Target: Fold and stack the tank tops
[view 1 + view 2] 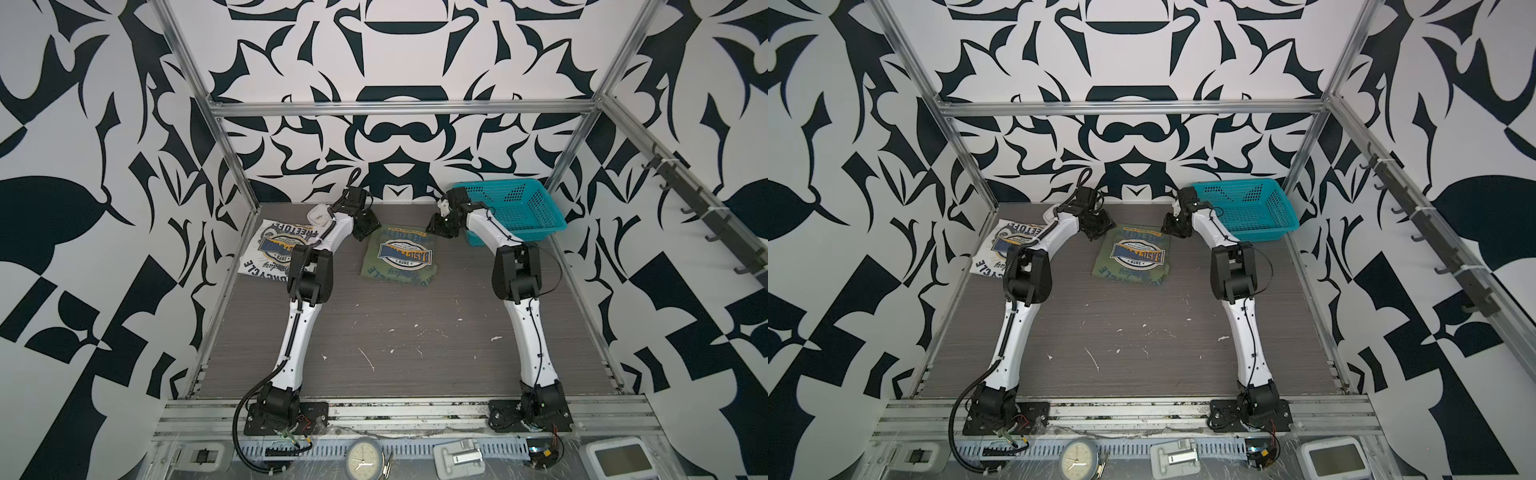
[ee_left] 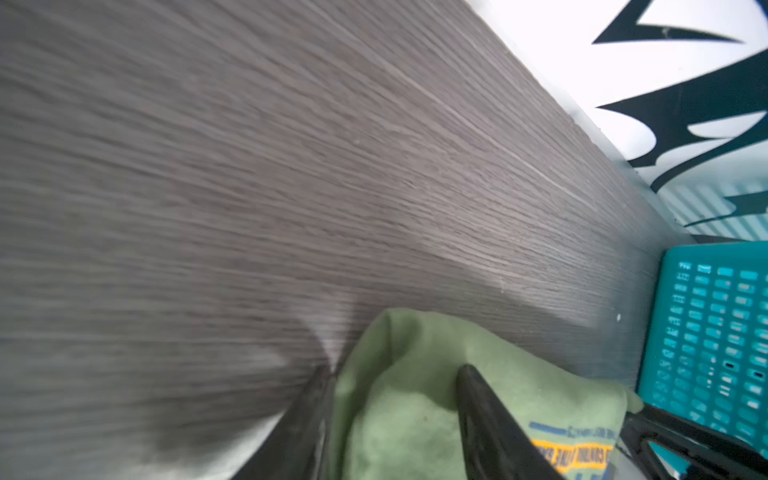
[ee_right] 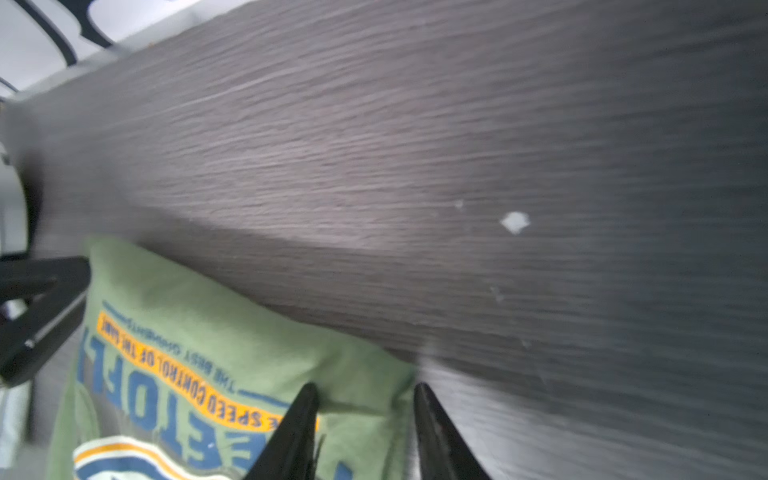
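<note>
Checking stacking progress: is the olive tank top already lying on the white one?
No, the olive tank top lies on the bare table, apart from the white tank top to its left.

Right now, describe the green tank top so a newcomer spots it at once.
On the grey table, look at the far side, left of the teal basket. The olive green tank top lies folded there; the white tank top further left bears a similar emblem, but only this one is green.

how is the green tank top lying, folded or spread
Folded: the green tank top lies as a compact rectangle, emblem up, no straps showing.
</note>
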